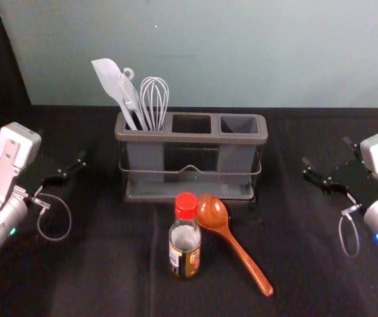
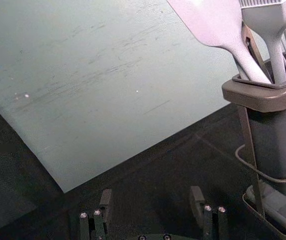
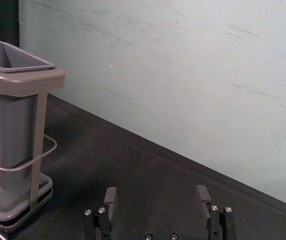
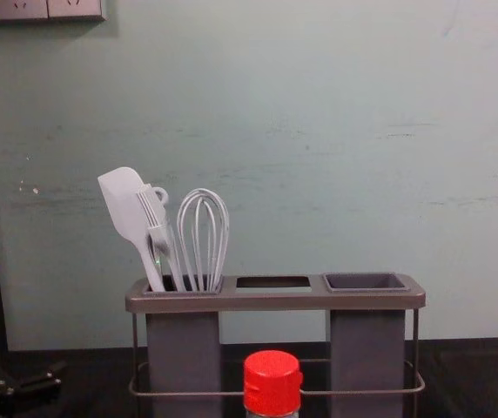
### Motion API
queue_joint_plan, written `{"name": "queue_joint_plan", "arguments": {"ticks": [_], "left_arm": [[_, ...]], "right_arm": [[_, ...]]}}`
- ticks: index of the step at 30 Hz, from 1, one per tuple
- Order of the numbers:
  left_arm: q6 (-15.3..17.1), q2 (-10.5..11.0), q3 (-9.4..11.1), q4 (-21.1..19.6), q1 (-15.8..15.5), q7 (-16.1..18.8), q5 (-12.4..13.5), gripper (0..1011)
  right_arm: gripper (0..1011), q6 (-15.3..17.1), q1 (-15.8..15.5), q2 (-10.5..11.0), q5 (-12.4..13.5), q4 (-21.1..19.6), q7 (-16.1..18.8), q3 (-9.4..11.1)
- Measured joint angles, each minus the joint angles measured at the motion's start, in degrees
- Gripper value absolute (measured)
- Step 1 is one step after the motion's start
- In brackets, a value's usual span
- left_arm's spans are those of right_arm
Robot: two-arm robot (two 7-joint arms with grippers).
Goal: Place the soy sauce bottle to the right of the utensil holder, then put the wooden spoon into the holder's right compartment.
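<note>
Fingers spread wide on left gripper point(image 1: 61, 144) at nine o'clock of utensil holder point(image 1: 192, 138), likewise right gripper point(image 1: 326, 150) at three, soy sauce bottle point(image 1: 186, 236) at six, label point(image 1: 184, 260) illegible, wooden spoon point(image 1: 242, 255) at five

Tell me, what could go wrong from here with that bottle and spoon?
The wooden spoon lies close beside the soy sauce bottle, so the right gripper might knock it while grasping the bottle.
The spoon also lies flat; once raised upright, it could catch on the edge of the right compartment.

All 4 views share the holder point(image 1: 192, 138), head view from above.
</note>
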Motion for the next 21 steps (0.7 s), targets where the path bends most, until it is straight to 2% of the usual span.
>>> {"name": "queue_joint_plan", "arguments": {"ticks": [7,12,16,21], "left_arm": [[0.0,0.0,0.0,0.0,0.0,0.0,0.0,1000],[0.0,0.0,0.0,0.0,0.0,0.0,0.0,1000],[0.0,0.0,0.0,0.0,0.0,0.0,0.0,1000],[0.0,0.0,0.0,0.0,0.0,0.0,0.0,1000]], "right_arm": [[1002,0.0,-0.4,-0.1,-0.6,-0.6,-0.2,0.3],[1002,0.5,-2.8,0.7,-2.0,-4.1,-1.5,1.3],[1002,0.8,-7.1,1.8,-2.4,-8.6,-2.6,2.6],[1002,0.0,-11.5,2.7,-2.7,-12.3,-3.1,3.3]]}}
